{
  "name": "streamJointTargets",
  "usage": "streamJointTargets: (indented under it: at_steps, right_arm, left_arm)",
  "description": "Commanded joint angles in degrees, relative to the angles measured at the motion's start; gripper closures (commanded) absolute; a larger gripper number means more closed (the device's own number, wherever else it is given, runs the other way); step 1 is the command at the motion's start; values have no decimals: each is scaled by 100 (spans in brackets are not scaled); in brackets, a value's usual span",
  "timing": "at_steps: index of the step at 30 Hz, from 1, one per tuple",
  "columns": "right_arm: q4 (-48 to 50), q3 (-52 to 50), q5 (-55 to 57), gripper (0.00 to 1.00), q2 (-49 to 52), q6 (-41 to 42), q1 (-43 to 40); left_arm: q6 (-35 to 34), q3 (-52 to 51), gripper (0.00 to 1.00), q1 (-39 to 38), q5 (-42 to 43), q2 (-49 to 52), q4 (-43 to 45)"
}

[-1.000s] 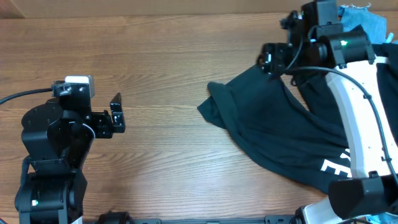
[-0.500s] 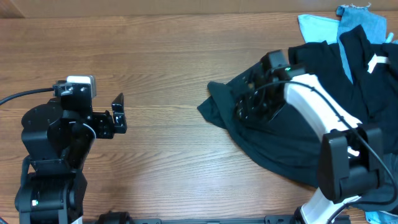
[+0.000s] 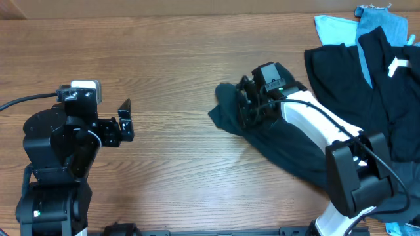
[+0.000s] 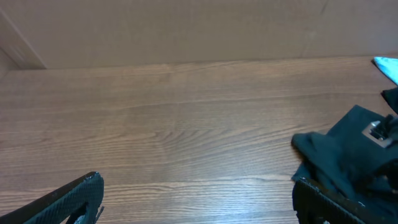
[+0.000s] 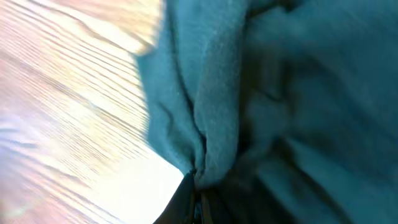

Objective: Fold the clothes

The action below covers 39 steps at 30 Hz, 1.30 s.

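Observation:
A black T-shirt lies crumpled right of the table's middle. My right gripper is down on its left edge and shut on a bunched fold. In the right wrist view the fabric is pinched between the closed fingertips of the gripper. My left gripper hangs at the left, well away from the shirt, open and empty. Its fingers stand wide apart over bare wood, and the shirt's edge shows at the right of that view.
More black garments lie at the back right with light blue pieces behind them. The wooden table stretches bare between the two arms. A wall rises at the table's far edge.
My right arm swung down from the back right pile to the shirt's left edge and its gripper shut on the fabric. The left arm has not moved.

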Motion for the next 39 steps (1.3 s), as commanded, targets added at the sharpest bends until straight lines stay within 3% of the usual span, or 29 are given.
streamJointTargets:
  at_steps: [1, 9, 12, 13, 14, 16, 19, 22, 28, 30, 34, 37, 39]
  right_arm:
    - [708, 289, -1279, 96, -15, 245, 238]
    - [2243, 1075, -1344, 96, -15, 1279, 1357]
    - [2304, 1075, -1342, 96, -15, 1333, 1729]
    - [2100, 1075, -1342, 80, -15, 1307, 1797]
    - [1845, 1075, -1290, 35, -15, 1255, 1812]
    - [1121, 1075, -509, 0, -15, 1185, 1746]
    - [92, 1102, 944, 0, -103, 1314, 1279]
    - [-490, 1281, 1576, 0, -260, 1224, 664]
    - [-984, 1285, 1615, 0, -199, 758, -907]
    - [-1117, 1193, 1537, 5, -184, 398, -1241]
    - [-1268, 1130, 1537, 0, 129, -96, -1370]
    - [-1259, 1132, 1563, 5, 511, -28, -1364]
    - [-1270, 1150, 1587, 0, 476, 249, -1373]
  left_arm:
    - [70, 133, 0, 22, 63, -31, 9]
    - [70, 133, 0, 22, 63, -31, 4]
    - [70, 133, 0, 22, 63, -31, 4]
    - [70, 133, 0, 22, 63, -31, 4]
    - [70, 133, 0, 22, 63, -31, 7]
    - [70, 133, 0, 22, 63, -31, 4]
    - [70, 133, 0, 22, 63, -31, 4]
    - [70, 133, 0, 22, 68, -31, 9]
    - [70, 133, 0, 22, 817, -28, 313]
    - [7, 133, 0, 22, 922, 44, 557]
    - [-352, 133, 0, 22, 931, 389, 586]
    - [-404, 133, 0, 20, 1073, 734, 660]
    - [-400, 133, 0, -4, 1250, 1080, 715]
